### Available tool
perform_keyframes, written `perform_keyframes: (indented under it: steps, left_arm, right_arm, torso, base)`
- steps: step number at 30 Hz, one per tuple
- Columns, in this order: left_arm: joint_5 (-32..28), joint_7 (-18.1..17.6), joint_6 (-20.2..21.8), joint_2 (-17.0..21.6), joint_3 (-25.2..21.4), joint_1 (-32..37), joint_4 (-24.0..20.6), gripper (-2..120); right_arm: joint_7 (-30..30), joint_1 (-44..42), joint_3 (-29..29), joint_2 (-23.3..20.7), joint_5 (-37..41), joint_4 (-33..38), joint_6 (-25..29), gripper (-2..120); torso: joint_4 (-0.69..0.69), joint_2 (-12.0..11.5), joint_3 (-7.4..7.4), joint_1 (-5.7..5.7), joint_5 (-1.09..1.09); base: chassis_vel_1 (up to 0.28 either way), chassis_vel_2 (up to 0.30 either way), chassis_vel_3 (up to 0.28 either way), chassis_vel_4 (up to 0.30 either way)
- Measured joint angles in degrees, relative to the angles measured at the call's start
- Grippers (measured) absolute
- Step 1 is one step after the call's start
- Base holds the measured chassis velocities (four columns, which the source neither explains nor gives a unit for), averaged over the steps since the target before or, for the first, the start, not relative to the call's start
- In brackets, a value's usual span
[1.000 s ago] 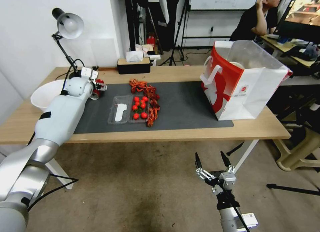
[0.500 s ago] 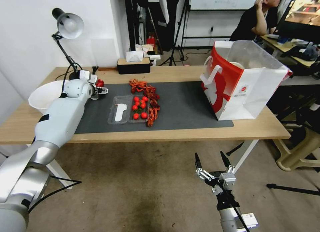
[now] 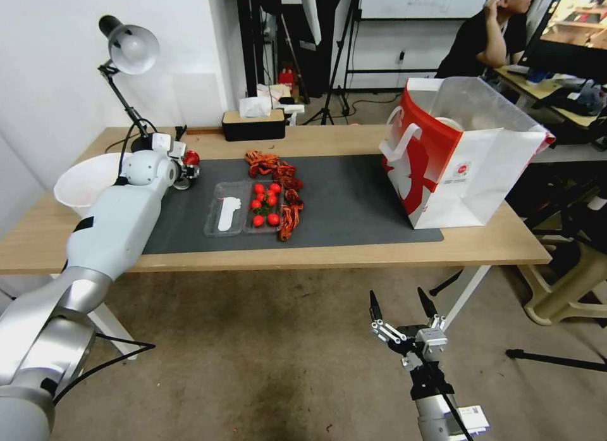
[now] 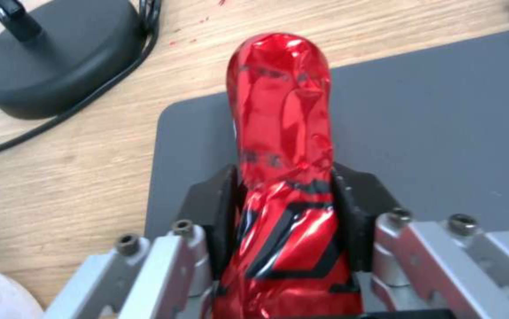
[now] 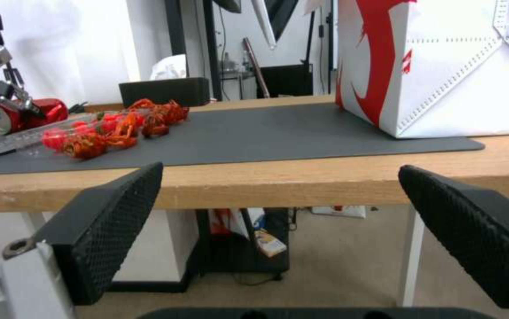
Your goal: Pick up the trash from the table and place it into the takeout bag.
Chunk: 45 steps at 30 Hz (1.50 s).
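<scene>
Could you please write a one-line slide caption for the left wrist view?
Left gripper clamped on the crushed red can above the corner of the dark grey mat, lamp base nearby.

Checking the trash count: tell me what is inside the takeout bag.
Through the open top of the takeout bag, its clear plastic lining and one pale rounded rim show. The bag's paper walls cover anything lower down, so the contents cannot be counted.

Even, bright indoor light; soft shadows, wide-angle edge bending, blurry close-up wrist views.
</scene>
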Motion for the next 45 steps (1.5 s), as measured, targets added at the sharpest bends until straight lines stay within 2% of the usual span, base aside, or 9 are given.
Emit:
perform_keyframes:
  steps: [2, 8, 15, 22, 27, 29, 32, 41, 45]
  left_arm:
    - [-0.43, -0.12, 0.01, 0.09, -0.13, 0.27, -0.78, 26]
    - [-3.69, 1.08, -1.48, 0.87, -0.3, 0.68, -3.82, 22]
    - [-9.14, 9.31, -10.3, 1.18, 1.94, 0.47, -16.91, 22]
    - [-13.05, 14.9, -19.78, -1.25, 8.07, -3.7, -22.58, 22]
    - [-16.67, 17.28, -26.47, -4.12, 12.91, -8.08, -22.9, 22]
    - [-16.92, 17.51, -27.25, -4.5, 13.38, -8.51, -22.86, 22]
    - [-17.8, 18.97, -31.61, -7.92, 16.27, -10.66, -21.94, 22]
    - [-16.25, 20.32, -33.92, -14.04, 19.99, -12.78, -18.77, 22]
    - [-15.42, 20.73, -34.84, -18.76, 23.3, -14.79, -15.72, 22]
  right_arm:
    - [-0.02, -0.05, -0.02, 0.06, -0.04, 0.05, 0.0, 100]
    - [-0.04, -0.08, -0.03, 0.09, -0.08, 0.15, 0.0, 100]
    - [-0.12, 0.03, -0.37, 0.67, -0.37, 0.68, -0.22, 100]
    - [-0.15, -0.59, -0.17, 1.19, -0.5, 0.95, -0.22, 100]
    - [-0.15, -0.96, 0.42, 1.33, -0.5, 0.99, 0.03, 100]
    - [-0.15, -0.99, 0.49, 1.4, -0.5, 0.99, 0.07, 100]
    - [-0.15, -1.23, 0.59, 2.19, -0.54, 0.97, 0.39, 100]
    - [-0.15, -1.72, 1.15, 2.65, -0.64, 0.92, 0.88, 100]
    - [-0.16, -1.95, 1.48, 2.63, -0.64, 0.68, 1.29, 100]
  torso:
    - [0.0, 0.0, 0.0, 0.0, -0.01]
    - [0.01, -0.01, 0.0, 0.0, -0.02]
    - [-0.01, 0.0, 0.0, 0.0, 0.0]
    - [0.0, 0.0, 0.0, 0.0, 0.01]
    - [-0.01, -0.01, 0.0, 0.0, 0.01]
    - [0.0, -0.01, 0.0, 0.01, 0.01]
    - [0.0, 0.0, 0.0, 0.0, 0.0]
    - [0.01, -0.01, 0.0, 0.0, 0.0]
    - [0.0, -0.01, 0.0, 0.0, 0.0]
  base:
    - [0.0, 0.0, 0.0, 0.0]
    - [0.0, 0.0, 0.0, 0.0]
    - [0.0, 0.0, 0.0, 0.0]
    - [0.0, 0.0, 0.0, 0.0]
    - [0.0, 0.0, 0.0, 0.0]
    - [0.0, 0.0, 0.0, 0.0]
    - [0.0, 0.0, 0.0, 0.0]
    - [0.0, 0.0, 0.0, 0.0]
    - [0.0, 0.0, 0.0, 0.0]
